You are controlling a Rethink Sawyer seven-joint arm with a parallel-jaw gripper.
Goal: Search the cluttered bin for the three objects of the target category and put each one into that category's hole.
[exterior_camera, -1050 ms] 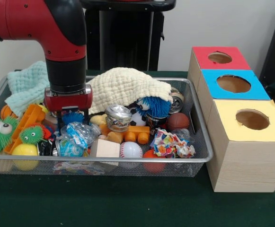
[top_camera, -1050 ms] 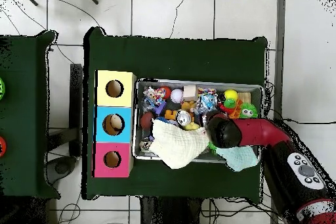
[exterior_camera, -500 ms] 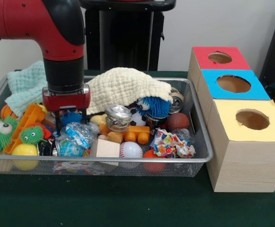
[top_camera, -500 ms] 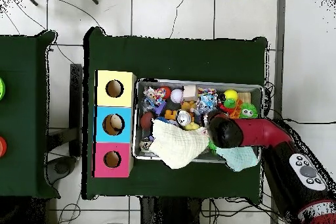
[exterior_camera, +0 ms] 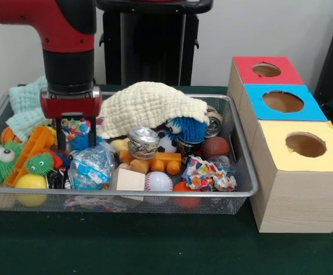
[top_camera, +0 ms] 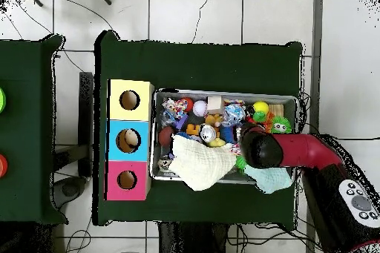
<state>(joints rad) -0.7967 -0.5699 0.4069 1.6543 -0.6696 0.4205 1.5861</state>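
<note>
The gripper [exterior_camera: 74, 133] has risen and shifted away from the cream cloth [exterior_camera: 152, 106], toward the orange toy [exterior_camera: 31, 148]. A colourful crinkled wrapper [exterior_camera: 74, 127] now shows behind its open fingers [exterior_camera: 91, 133], still lying in the bin. The clear plastic bag [exterior_camera: 91, 166] just beneath has shifted and bulges higher.

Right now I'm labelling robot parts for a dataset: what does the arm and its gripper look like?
The arm is glossy red with rounded black joints; its last link is a black cylinder ending in a red collar. The gripper below has two thin, straight black fingers. From overhead, the arm shows a grey panel with round buttons near its base. No loose cables show on the arm itself.
</note>
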